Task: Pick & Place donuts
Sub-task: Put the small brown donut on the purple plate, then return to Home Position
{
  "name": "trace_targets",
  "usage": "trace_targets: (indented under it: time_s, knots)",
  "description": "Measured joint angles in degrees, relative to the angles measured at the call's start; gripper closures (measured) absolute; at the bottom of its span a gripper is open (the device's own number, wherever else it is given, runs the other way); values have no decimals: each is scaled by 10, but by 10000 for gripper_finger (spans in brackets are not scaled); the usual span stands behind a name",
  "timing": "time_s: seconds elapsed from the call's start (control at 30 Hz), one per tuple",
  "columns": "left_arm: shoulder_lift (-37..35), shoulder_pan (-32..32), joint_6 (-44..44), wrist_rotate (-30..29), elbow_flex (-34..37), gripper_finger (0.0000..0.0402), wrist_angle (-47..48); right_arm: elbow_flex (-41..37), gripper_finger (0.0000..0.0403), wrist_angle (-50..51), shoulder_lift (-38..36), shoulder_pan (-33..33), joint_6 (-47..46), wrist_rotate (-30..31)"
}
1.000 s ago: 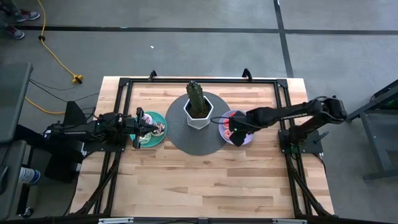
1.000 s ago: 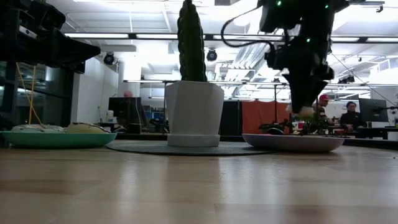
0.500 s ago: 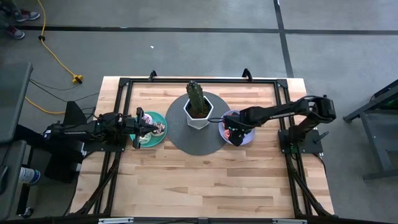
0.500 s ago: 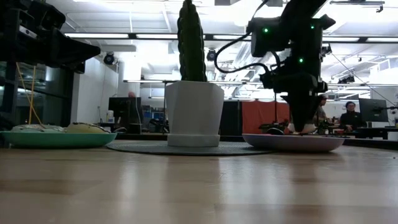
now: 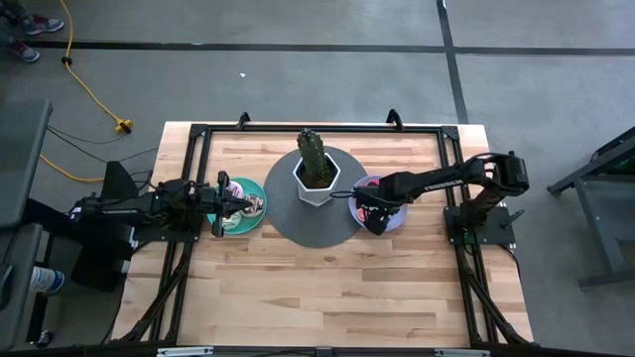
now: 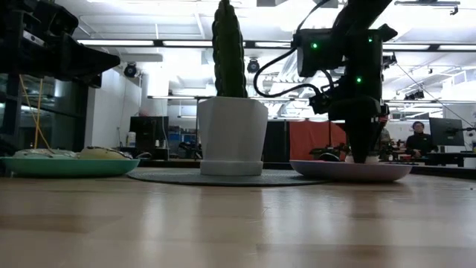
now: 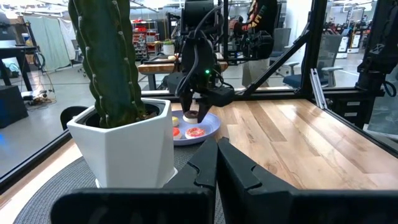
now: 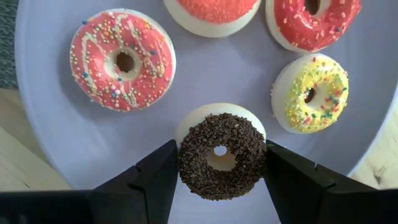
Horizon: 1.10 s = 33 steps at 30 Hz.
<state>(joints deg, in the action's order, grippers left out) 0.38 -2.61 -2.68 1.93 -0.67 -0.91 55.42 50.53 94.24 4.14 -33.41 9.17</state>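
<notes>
Teal plate (image 5: 245, 204) on the left of the wooden desk (image 5: 327, 288), and the left pincer (image 5: 236, 205) hangs right over it, fingers pressed together with nothing between them. Three donuts lie on that plate, partly hidden under the arm in the high view.

Centre of the desk: a round grey mat (image 5: 288, 218) with a white pot (image 5: 317, 183) on it, a tall green cactus (image 5: 313, 154) standing upright inside.

Over to the right, the lavender plate (image 8: 56, 155) sits just beside the mat, and here is the action. The right pincer (image 8: 221, 163) is down at the plate, its fingers (image 8: 152, 180) apart and pressed to either side of the chocolate donut (image 8: 221, 154), which it grips just above the plate's surface. Around it on the plate: a pink donut (image 8: 122, 60) with white drizzle and sprinkles, an orange-red donut (image 8: 214, 11), a red donut (image 8: 313, 22) and a yellow donut (image 8: 311, 93), each lying flat and apart from the others.
</notes>
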Motion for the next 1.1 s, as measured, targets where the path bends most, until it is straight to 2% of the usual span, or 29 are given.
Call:
trace_targets:
  time_s: [0.13,0.33,0.67,0.83,1.1]
  knots:
    - [0,0,0,0,0,401,0,-7,194,-15,0,0,0,1]
    - [0,0,0,0,0,401,0,-55,190,-89,0,-3,3,-13]
    - [0,0,0,0,0,401,0,-57,185,-95,-2,-6,24,-3]
    - [0,0,0,0,0,401,0,-57,163,-95,-11,-5,40,-12]
    - [0,0,0,0,0,401,0,-57,100,-80,-41,-5,38,-23]
